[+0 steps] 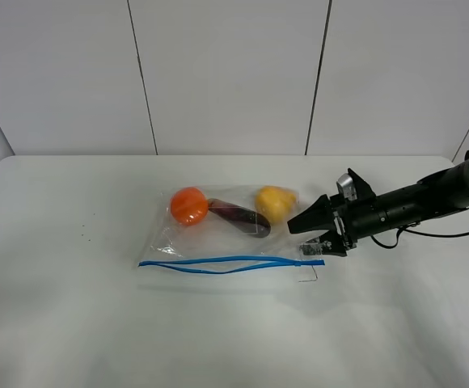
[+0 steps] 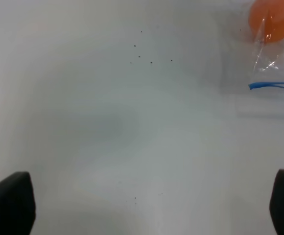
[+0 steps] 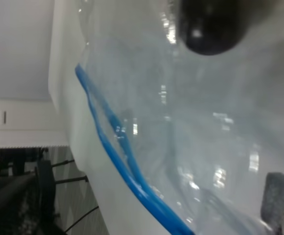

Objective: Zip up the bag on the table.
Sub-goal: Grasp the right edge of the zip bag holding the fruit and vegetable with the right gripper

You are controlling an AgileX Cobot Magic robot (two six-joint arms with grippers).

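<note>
The bag (image 1: 218, 238) lies flat on the worktop (image 1: 73, 323), about midway between its left and right edges and a little nearer the far edge than the near one. It is clear, crinkled plastic. Its blue zipper strip (image 1: 230, 263) runs along the side that faces the near edge. The strip's two tracks meet at the left end and bow apart over much of their length, so the mouth is not closed.

Three toys show through the plastic along the bag's far side. The orange toy (image 1: 189, 205) is toward the left, the yellow toy (image 1: 273, 202) toward the right, and the dark purple toy (image 1: 239, 217) lies slanted between them, touching or nearly touching both.

The right pincer (image 1: 299, 241) is at the bag's right-hand end, coming in low from the worktop's right edge on a black arm (image 1: 412, 206). Its jaws are spread: one fingertip is near the yellow toy, the other just above the right end of the zipper strip. I cannot tell whether either touches the plastic. Its wrist view is filled with bag film and blue strip, with one finger (image 3: 281, 203) at the picture's margin.

The left pincer (image 2: 147, 203) is out of the high camera's view. In its own wrist view it hovers over bare worktop, jaws wide apart and holding nothing, well away from the bag's left corner. A few small dark specks (image 2: 151, 62) dot the surface there.

A thin black cable (image 1: 445, 235) trails beside the right arm. White wall panels (image 1: 226, 73) rise behind the far edge.
</note>
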